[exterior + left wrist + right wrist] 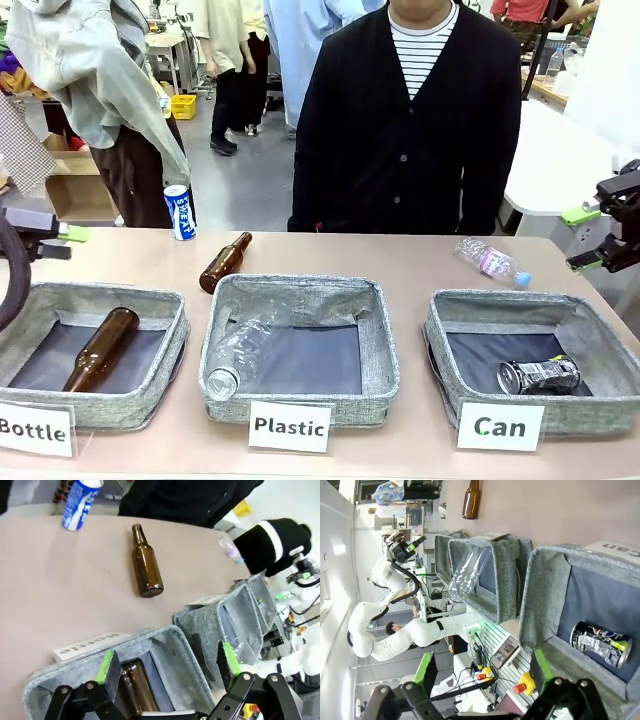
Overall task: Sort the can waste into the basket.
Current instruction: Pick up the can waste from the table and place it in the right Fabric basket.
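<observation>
The left hand point(167, 660) and right hand point(483, 666) were both spread apart, empty. The crushed can point(540, 375) lay in the Can basket point(440, 320); the blue can point(180, 212) stood at the counter's point(400, 260) far edge.

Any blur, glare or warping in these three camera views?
Front view: even light, sharp, soft shadow inside the grey fabric "Can" basket. Left wrist view: wide-angle leans the blue and white drink can, slightly soft. Right wrist view: rolled sideways, far background washed out.
</observation>
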Motion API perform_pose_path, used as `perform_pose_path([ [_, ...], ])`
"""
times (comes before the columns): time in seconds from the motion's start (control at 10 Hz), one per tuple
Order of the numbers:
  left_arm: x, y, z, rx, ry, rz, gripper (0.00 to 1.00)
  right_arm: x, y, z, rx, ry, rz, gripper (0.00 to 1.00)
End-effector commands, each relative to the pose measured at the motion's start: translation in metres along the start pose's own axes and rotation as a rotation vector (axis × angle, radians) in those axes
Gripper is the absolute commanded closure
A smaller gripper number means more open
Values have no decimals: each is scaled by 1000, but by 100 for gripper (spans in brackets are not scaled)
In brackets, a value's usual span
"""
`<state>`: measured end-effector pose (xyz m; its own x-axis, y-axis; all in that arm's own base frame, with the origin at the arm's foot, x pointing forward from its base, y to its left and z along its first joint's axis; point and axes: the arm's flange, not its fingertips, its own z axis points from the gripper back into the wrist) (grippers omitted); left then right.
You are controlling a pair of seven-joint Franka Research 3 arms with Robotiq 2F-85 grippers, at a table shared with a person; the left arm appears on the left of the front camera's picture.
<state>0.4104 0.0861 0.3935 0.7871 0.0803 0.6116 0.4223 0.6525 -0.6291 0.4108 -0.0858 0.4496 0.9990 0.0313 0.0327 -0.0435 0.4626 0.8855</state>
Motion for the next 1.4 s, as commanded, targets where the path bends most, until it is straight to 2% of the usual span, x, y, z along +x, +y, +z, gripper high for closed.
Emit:
perform_pose_path([
  [0.0, -11, -8, -2, -47, 12, 12, 0, 0, -1, 2, -8, -8, 21, 0],
  [0.3, -6, -3, -4, -25, 11, 7, 0, 0, -1, 2, -8, -8, 21, 0],
  [0.4, 10, 3, -8, -69, -10, -31, 0, 0, -1, 2, -8, -8, 21, 0],
  [0.5, 34, 11, -20, -134, 17, -66, 0, 0, -1, 2, -8, -8, 21, 0],
  [0.6, 58, 18, -35, -128, 55, -125, 0, 0, -1, 2, -8, -8, 21, 0],
  [0.7, 82, 31, -52, -175, 70, -143, 0, 0, -1, 2, -8, -8, 21, 0],
  [0.9, 116, 63, -79, -182, 79, -190, 0, 0, -1, 2, -8, -8, 21, 0],
  [1.1, 135, 106, -96, -209, 99, -338, 0, 0, -1, 2, -8, -8, 21, 0],
  [1.3, 140, 141, -111, -169, 67, -527, 0, 0, -1, 2, -8, -8, 21, 0],
])
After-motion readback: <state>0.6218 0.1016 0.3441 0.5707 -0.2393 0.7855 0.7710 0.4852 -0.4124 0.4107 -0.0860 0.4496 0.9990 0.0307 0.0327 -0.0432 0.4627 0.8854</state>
